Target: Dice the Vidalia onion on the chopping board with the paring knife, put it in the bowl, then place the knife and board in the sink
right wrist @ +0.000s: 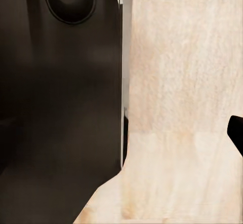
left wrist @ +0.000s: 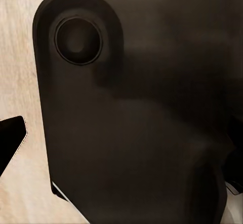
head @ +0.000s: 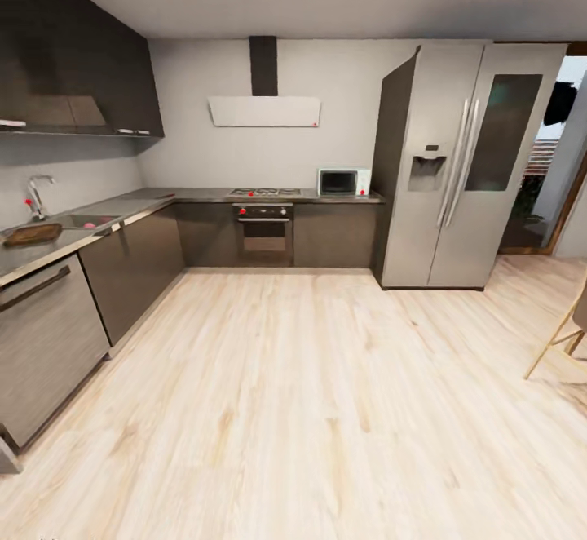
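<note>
The kitchen lies ahead in the head view. The grey countertop [head: 122, 210] runs along the left wall over dark cabinets. The sink [head: 77, 219] is set into it, with a chrome tap [head: 37, 194] and red knob behind. A small pale pinkish thing [head: 90, 225] lies in the basin; it is too small to name. The brown chopping board [head: 33, 234] rests on the counter just before the sink. The paring knife lies on the counter near the far left corner; the bowl is out of view. One dark fingertip [left wrist: 11, 142] pokes into the left wrist view, another fingertip [right wrist: 237, 135] into the right wrist view, both over wood floor.
A dishwasher front [head: 45, 344] stands at the near left. An oven with hob [head: 263, 230], a microwave [head: 341, 182] and a tall steel fridge [head: 456, 165] line the back wall. A wooden chair leg [head: 558, 336] shows at the right. Light wood floor [head: 310, 393] stretches between.
</note>
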Robot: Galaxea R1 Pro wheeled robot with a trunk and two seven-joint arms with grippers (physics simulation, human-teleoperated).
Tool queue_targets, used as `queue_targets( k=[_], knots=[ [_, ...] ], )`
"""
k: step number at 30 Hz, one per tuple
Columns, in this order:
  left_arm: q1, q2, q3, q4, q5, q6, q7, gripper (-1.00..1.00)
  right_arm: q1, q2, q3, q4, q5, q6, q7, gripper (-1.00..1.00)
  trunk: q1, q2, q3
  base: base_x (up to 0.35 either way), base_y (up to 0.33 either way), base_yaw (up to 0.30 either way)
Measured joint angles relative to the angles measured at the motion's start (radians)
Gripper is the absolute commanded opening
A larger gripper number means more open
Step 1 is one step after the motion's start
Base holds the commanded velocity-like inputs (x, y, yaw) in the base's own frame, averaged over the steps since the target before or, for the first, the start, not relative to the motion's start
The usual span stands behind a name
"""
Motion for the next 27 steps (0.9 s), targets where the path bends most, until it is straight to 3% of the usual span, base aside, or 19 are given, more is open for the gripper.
queue_targets(
  k=[27],
  knots=[
    [0.000,0.000,-0.001,0.001,0.001,0.000,0.000,1.00,0.000,0.000,0.000,0.000,0.000,0.000,0.000,1.00,0.000,0.000,0.000,0.296,0.188,0.296]
  ],
)
